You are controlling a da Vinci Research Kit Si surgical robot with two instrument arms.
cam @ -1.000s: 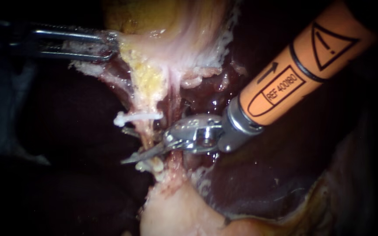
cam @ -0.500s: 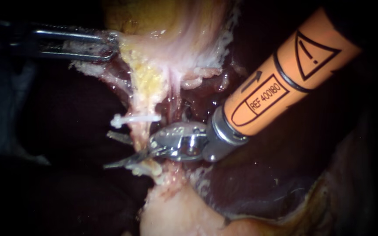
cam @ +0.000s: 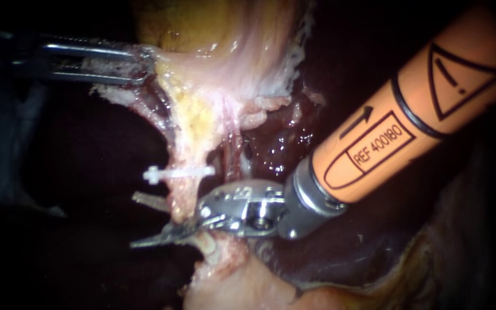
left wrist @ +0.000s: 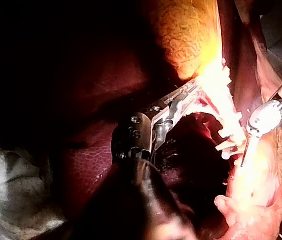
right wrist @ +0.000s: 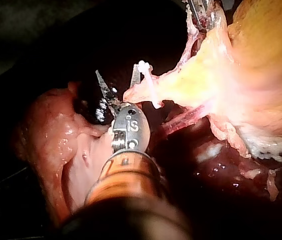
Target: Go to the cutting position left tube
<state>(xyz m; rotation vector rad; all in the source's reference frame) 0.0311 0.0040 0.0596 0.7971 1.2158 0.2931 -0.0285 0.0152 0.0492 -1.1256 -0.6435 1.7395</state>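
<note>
The orange-sleeved right instrument point(cam: 144, 221) holds its bladed claw wide astride the pale left tube point(cam: 183, 198), just below the white clip point(cam: 176, 171). The slim metal left instrument point(cam: 143, 63) clamps yellowish gallbladder tissue point(cam: 213, 34) in its claw.

Left instrument point(cam: 143, 64) clamped; right instrument point(cam: 135, 221) agape.

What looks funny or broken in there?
Nothing looks broken or spilled. The white clip sits straight across the tube; the right instrument holds its blades open around the tube below it; the left instrument grips pale tissue.
</note>
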